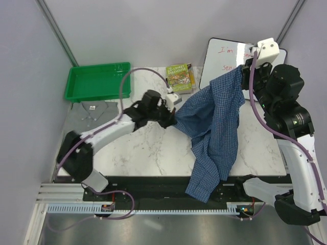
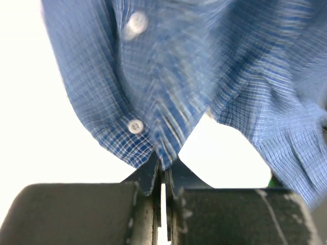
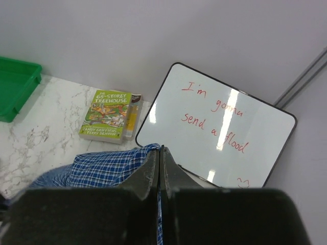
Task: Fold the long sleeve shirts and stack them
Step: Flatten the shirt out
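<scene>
The blue checked shirt (image 1: 214, 122) is stretched in the air over the right half of the marble table. My right gripper (image 1: 243, 71) holds its upper corner high at the back right, jaws shut on the cloth (image 3: 102, 168) in the right wrist view (image 3: 161, 150). My left gripper (image 1: 172, 118) is shut on the shirt's left edge near the table's middle. In the left wrist view the jaws (image 2: 162, 164) pinch a hem beside white buttons (image 2: 135, 126). The shirt's tail hangs over the near table edge (image 1: 204, 189). The grey shirt (image 1: 97, 112) lies folded at the left.
A green tray (image 1: 97, 82) stands at the back left, just behind the grey shirt. A green book (image 1: 180, 77) lies at the back centre. A whiteboard (image 1: 219, 56) with red writing leans at the back right, under my right gripper.
</scene>
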Controlling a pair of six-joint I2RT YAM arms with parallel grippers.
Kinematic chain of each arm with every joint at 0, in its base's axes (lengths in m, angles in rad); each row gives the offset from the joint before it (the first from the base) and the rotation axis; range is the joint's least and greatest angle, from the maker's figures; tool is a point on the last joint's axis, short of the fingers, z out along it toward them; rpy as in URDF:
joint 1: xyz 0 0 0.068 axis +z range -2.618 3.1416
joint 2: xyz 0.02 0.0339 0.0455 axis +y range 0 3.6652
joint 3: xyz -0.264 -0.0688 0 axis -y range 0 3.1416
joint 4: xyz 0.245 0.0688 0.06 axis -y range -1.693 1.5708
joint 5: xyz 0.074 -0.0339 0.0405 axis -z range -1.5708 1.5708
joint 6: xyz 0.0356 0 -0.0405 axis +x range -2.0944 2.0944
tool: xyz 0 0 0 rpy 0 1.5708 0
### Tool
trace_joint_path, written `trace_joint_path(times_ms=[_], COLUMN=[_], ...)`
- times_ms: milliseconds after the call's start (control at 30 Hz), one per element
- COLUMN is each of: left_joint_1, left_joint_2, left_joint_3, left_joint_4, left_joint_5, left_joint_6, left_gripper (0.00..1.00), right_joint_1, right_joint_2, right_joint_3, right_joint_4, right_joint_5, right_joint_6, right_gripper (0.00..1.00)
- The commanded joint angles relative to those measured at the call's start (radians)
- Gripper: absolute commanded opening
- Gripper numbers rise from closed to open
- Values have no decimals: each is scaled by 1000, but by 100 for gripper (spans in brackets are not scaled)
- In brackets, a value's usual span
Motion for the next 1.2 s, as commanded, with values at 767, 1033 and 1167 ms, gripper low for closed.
trace_joint_path(times_ms=[767,1033,1167], left_joint_1=[512,170,72], left_joint_2=[-19,-287,-276], left_joint_3=[395,-65,-134], left_joint_4=[-778,-616,-461], left_joint_5=[275,110,-78], left_joint_6=[593,501,375], left_gripper=[48,90,92], right_joint_1=[-43,-54,-60], right_joint_2=[50,127,128], right_joint_3=[-347,-331,-319], right_joint_4=[-15,17,7], right_joint_5=[32,20,8], right_joint_6=[-45,-22,-25], right_gripper=[0,0,0])
